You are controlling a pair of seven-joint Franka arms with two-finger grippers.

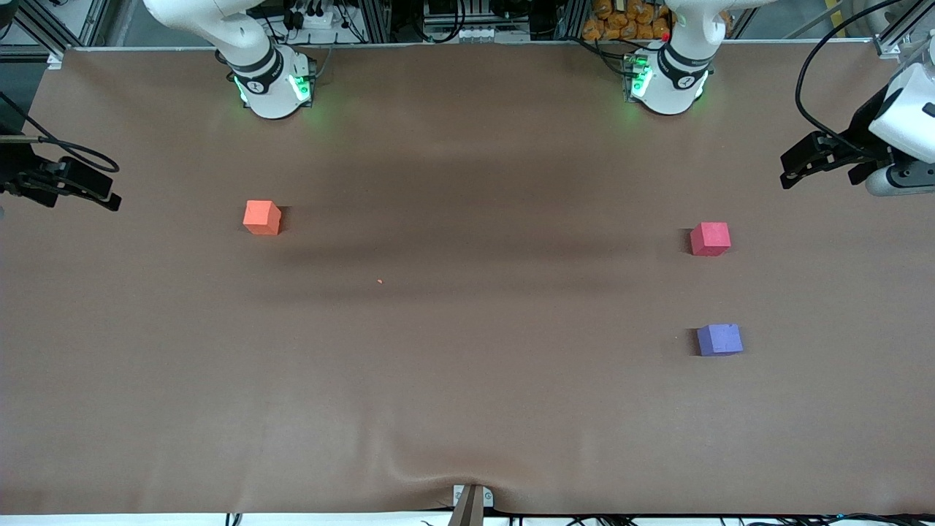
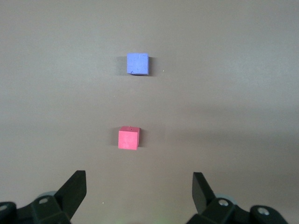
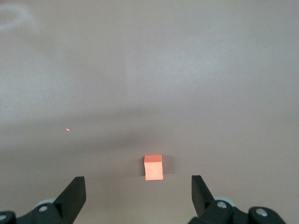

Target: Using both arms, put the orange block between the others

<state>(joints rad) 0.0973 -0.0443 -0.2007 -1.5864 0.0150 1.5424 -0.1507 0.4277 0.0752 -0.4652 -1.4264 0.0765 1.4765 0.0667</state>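
The orange block [image 1: 262,217] [image 3: 153,167] rests on the brown table toward the right arm's end. Toward the left arm's end sit the others: a red-pink cube [image 1: 710,238] [image 2: 128,138] and, nearer the front camera, a purple-blue cube [image 1: 719,340] [image 2: 138,63], with a gap between them. My right gripper [image 1: 109,193] [image 3: 138,189] hangs open above the table's edge at its own end, holding nothing. My left gripper [image 1: 785,172] [image 2: 138,186] is open too, raised above its end of the table, with both cubes ahead of its fingers.
A tiny orange crumb [image 1: 380,280] [image 3: 68,129] lies on the brown table cover [image 1: 467,380] near the middle. A clamp [image 1: 471,500] sits at the table edge nearest the front camera. The two arm bases [image 1: 274,84] [image 1: 668,80] stand along the edge farthest from it.
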